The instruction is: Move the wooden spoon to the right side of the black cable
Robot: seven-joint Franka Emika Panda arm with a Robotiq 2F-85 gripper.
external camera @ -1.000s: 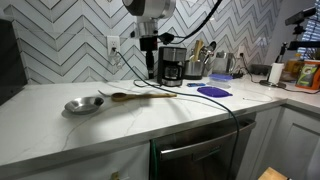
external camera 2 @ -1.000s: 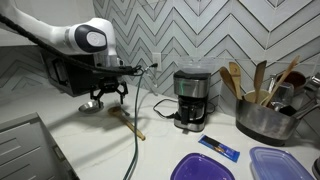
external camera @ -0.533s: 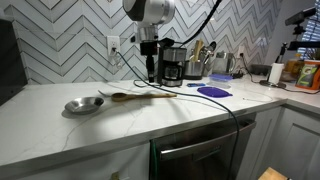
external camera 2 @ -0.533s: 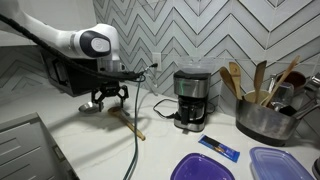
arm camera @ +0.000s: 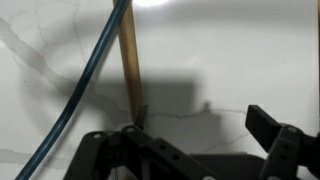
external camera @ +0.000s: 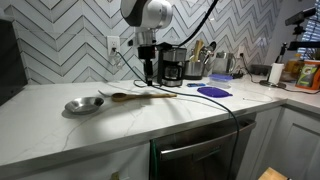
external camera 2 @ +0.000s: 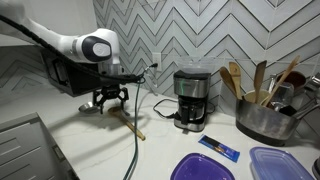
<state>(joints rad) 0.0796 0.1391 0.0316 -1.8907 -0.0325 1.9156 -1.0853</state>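
1. Shows the gripper (arm camera: 195, 128) wide open in the wrist view, with dark fingers (arm camera: 278, 138) at the lower left and lower right of the frame, clamped on nothing.
2. Places the wooden spoon (arm camera: 129, 60) in the upper left-centre of that view, with the handle running from the top edge down to a spot just beside the lower-left finger; cannot tell whether the two touch.
3. Shows the black cable (arm camera: 85, 85) sweeping from the top centre to the lower left there, crossing the handle near the top edge.
4. In an exterior view, sets the gripper (external camera: 149, 72) pointing straight down, left of centre, low above the white counter (external camera: 60, 130) and over the spoon's handle.
5. Lays the wooden spoon (external camera: 140, 96) flat on that counter, bowl end near a round metal bowl (external camera: 82, 104) at frame left, handle toward frame right.
6. Trails the black cable (external camera: 236, 130) across the counter past the spoon and over the front edge, right of centre.
7. Stands a coffee maker (external camera: 172, 66) by the chevron-tiled wall, just right of the gripper.
8. In an exterior view, puts the gripper (external camera 2: 110, 99) left of centre with fingers splayed above the spoon (external camera 2: 128, 122); runs the cable (external camera 2: 134, 152) from beside the handle to the bottom edge.
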